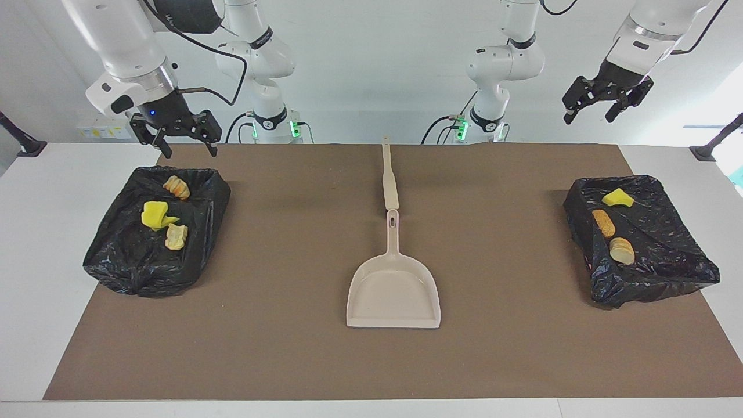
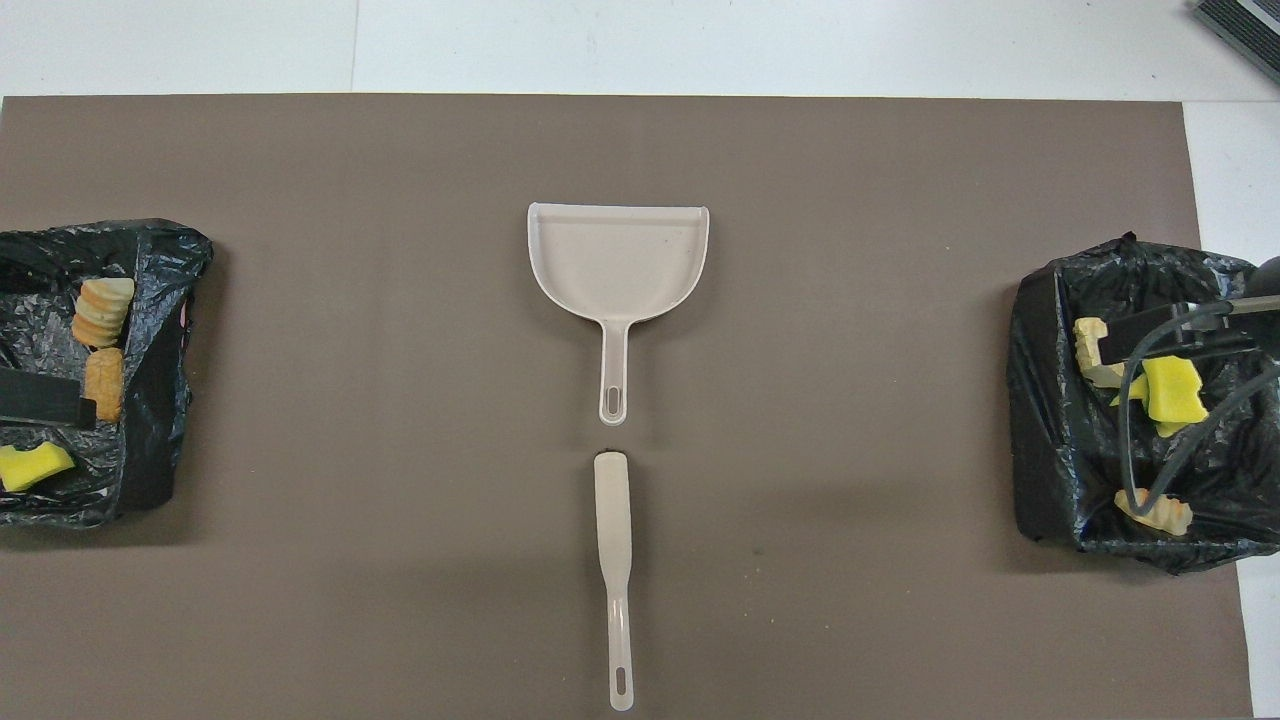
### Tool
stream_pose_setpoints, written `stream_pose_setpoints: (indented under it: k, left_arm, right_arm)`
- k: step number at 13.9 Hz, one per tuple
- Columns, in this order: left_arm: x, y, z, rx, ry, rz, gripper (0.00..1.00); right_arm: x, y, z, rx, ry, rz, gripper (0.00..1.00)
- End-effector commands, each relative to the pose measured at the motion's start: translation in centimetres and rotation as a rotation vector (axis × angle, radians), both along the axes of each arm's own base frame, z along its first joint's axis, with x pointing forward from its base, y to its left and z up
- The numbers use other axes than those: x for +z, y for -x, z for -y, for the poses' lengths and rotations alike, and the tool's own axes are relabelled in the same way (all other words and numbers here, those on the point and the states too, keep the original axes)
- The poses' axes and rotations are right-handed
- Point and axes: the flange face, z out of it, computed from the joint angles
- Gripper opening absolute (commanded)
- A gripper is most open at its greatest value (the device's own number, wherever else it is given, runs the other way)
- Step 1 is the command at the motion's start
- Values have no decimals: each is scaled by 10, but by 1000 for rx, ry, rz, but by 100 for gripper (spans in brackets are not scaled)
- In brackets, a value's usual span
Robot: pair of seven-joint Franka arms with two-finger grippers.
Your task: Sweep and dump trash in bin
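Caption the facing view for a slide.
Trash sits in both black-lined bins; the empty dustpan and brush lie mid-table, both claws raised and open.

White table (image 1: 35, 244) covered by a brown mat (image 1: 278, 278), with cleaning tools and two bins on it.

A beige dustpan (image 1: 393, 293) lies flat at the mat's middle, its handle pointing toward the robots. In line with that handle, just nearer the robots, lies a slim beige brush handle (image 1: 388, 177), bristles not visible. A black-bag-lined bin (image 1: 145, 264) sits at the right arm's end of the mat, and another lined bin (image 1: 662, 261) at the left arm's end.
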Motion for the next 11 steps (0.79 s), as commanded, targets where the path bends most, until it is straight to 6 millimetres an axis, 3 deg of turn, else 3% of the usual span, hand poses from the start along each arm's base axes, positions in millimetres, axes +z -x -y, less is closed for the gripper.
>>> stream_pose_setpoints:
  k: [1,11]
  left_arm:
    - [0,7,2,7,-8,6,100]
    - [-1,6,0,29,0,14,100]
  right_arm:
    - [1,5,-2,-19,-1,1,100]
    - [1,5,-2,-19,-1,1,100]
